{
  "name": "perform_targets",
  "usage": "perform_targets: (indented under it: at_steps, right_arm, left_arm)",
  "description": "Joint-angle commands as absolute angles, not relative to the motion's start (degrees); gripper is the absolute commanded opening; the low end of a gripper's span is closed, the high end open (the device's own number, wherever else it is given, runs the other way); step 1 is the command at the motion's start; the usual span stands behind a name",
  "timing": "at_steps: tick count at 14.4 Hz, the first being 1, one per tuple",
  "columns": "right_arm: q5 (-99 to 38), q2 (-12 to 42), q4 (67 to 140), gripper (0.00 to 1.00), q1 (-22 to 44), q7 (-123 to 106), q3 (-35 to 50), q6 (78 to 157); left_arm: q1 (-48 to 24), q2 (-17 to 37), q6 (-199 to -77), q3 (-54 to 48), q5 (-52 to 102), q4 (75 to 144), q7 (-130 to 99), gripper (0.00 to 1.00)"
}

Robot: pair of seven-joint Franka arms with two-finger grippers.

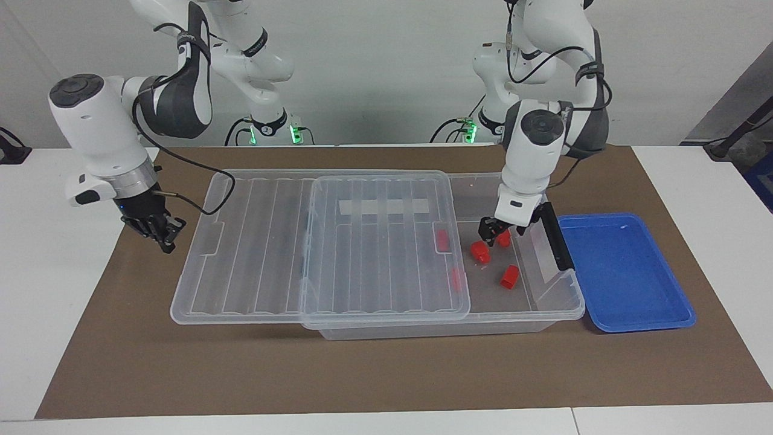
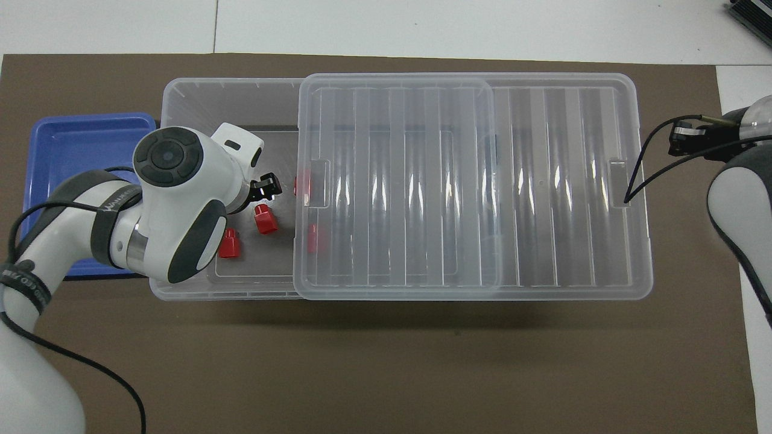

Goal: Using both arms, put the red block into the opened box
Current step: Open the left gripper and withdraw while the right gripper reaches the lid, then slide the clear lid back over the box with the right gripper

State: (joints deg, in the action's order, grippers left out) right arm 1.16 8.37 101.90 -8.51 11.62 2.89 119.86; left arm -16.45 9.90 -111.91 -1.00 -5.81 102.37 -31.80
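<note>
The clear box point(image 1: 578, 307) point(image 2: 175, 90) lies across the mat. Its ribbed lid point(image 1: 253, 241) point(image 2: 543, 181) is slid toward the right arm's end, leaving the left arm's end uncovered. A red block point(image 1: 480, 252) point(image 2: 264, 219) lies on the box floor in the uncovered part. My left gripper point(image 1: 494, 234) point(image 2: 267, 185) hangs open and empty just above it, inside the box. Several other red blocks lie nearby, two of them under the lid's edge. My right gripper point(image 1: 166, 241) point(image 2: 678, 134) is shut and empty, held well above the mat beside the lid's end.
A shallow blue tray point(image 1: 622, 272) point(image 2: 78, 138) sits on the mat beside the box at the left arm's end. The box's black clip handle point(image 1: 555, 235) stands up between the left gripper and the tray. A brown mat point(image 1: 386, 374) covers the table.
</note>
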Motion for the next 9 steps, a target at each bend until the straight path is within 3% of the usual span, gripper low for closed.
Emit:
perform_targets:
  at_steps: [1,3,5,9]
  right_arm:
    - [0.09,7.29,104.76,0.00,-8.35,10.28,3.16,121.29]
    - [0.00,7.21,105.03,0.00,-7.39,10.28,3.34,121.03]
    - [0.00,7.12,105.12,0.00,-6.95,10.28,3.43,120.50]
    - [0.09,7.12,105.03,0.00,-4.23,10.11,3.60,119.80]
  left_arm:
    - [-10.22,9.84,-99.27,-1.05,-6.77,92.58,-19.13,0.90]
    - [-4.60,8.01,-95.11,-0.88,-6.24,90.44,-7.97,1.00]
    - [-0.72,4.85,-94.83,-0.88,-6.15,91.57,-1.61,1.00]
    - [0.09,3.43,-97.29,-0.97,-6.24,93.52,-1.14,1.00]
